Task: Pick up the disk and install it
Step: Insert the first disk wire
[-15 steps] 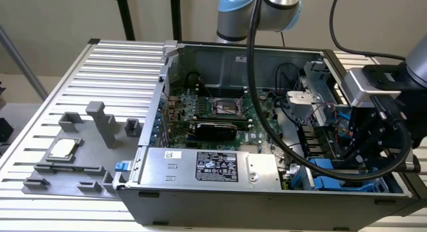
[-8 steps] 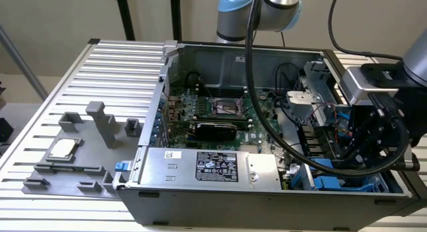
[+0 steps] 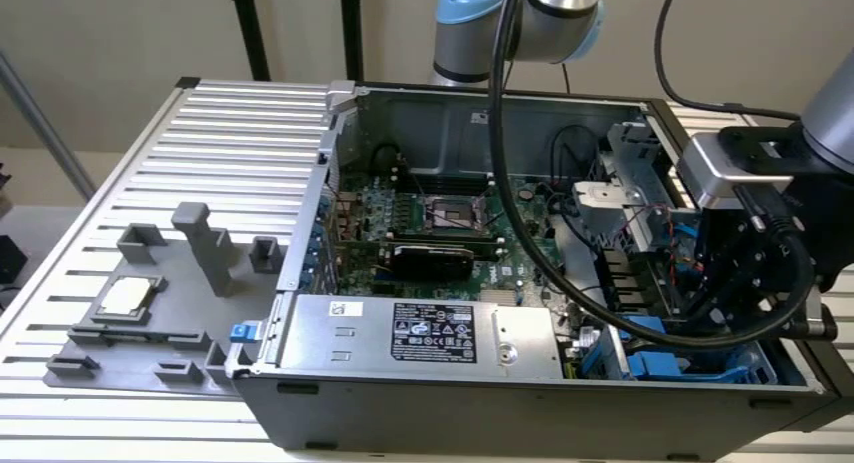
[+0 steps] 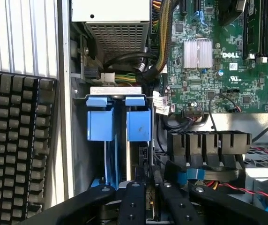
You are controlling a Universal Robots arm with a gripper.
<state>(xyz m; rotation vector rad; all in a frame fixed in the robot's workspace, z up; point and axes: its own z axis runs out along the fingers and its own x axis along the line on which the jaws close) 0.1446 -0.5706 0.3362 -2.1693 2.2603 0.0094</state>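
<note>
Standing on edge lengthwise in cage (image 4: 101, 123): disk (image 4: 133, 159)

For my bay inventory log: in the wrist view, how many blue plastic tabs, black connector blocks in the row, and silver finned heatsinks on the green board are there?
blue plastic tabs: 2
black connector blocks: 4
silver finned heatsink: 1
Total: 7

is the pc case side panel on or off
Off. The computer case lies open on the table, with its motherboard and power supply exposed from above.
</note>
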